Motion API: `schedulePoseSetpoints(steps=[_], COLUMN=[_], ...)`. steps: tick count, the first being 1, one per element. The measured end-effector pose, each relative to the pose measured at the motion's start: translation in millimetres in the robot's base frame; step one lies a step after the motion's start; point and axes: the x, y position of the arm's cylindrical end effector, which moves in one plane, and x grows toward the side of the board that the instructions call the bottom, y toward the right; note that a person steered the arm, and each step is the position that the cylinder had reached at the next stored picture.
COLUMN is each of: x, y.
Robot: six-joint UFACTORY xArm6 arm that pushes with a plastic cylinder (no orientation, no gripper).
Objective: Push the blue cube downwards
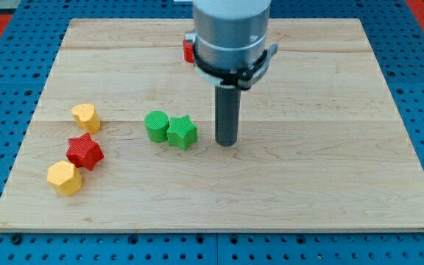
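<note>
green cylinder (155,125) touching green star (182,132) | red star (85,151) between yellow heart (85,117), yellow hexagon (64,177)

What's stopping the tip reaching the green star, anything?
Probably nothing: my tip stands just to the view's right of the green star, with nothing between them. The green cylinder touches the star's left side, so it would likely move too.

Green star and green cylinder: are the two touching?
Touching. The camera view shows the green star pressed against the green cylinder with no board visible between them; my tip stands apart, to their right.
</note>
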Motion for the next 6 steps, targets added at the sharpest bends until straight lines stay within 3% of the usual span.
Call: schedulePoseSetpoints(steps=[1, 3, 4, 5, 6], x=[-14.6, -39.8, -87.0, -151.8, -223.8], y=[-51.1, -50.8, 38.7, 76.1, 78.0])
